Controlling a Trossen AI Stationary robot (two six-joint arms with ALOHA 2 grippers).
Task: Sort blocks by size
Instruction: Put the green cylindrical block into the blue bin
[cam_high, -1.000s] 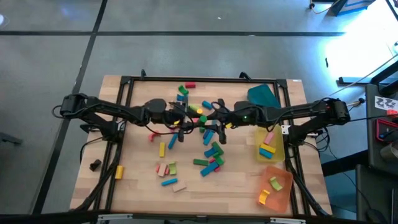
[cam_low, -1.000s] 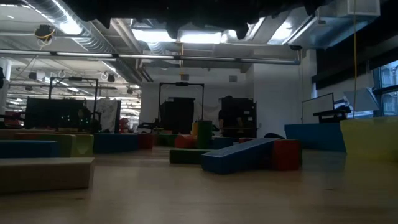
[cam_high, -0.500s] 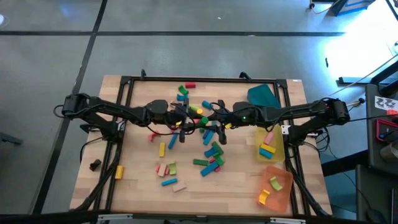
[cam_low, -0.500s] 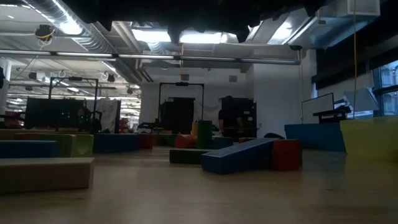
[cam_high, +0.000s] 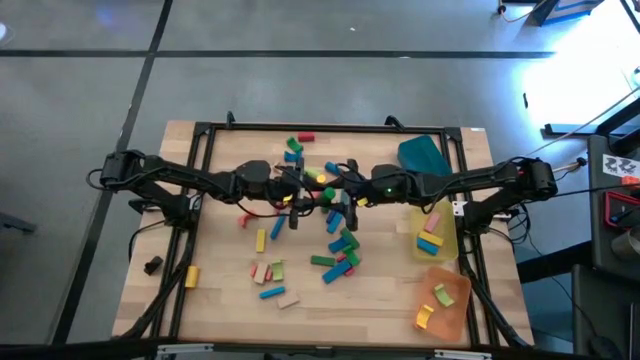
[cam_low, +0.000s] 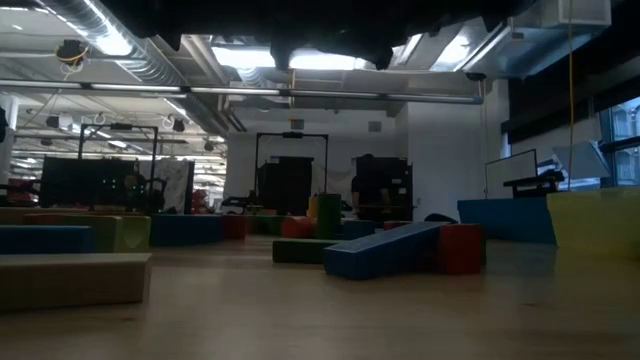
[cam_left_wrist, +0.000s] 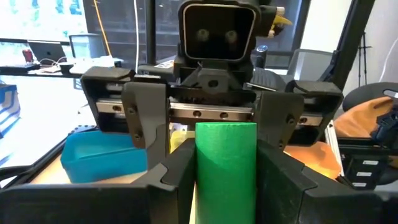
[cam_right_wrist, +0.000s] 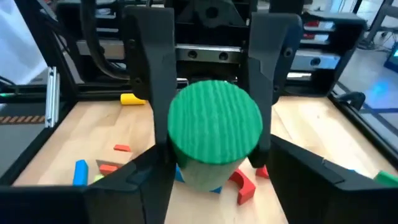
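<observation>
Green cylinder (cam_left_wrist: 226, 163) clamped in left gripper (cam_left_wrist: 225, 186); right gripper (cam_right_wrist: 211, 155) seemingly loose around it

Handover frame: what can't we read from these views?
- Length of the green cylinder: the left wrist view cuts it at the edge, the right wrist view sees it end-on.
- Low view: the top edge crops the left tool and right tool to dark shapes.
- High view: dark lump too small to identify.

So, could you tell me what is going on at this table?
The two arms meet above the table. The left gripper holds a green cylinder, and the right gripper faces it with fingers open on either side. Many blocks lie loose below; a few are in the yellow tray and orange tray.
</observation>
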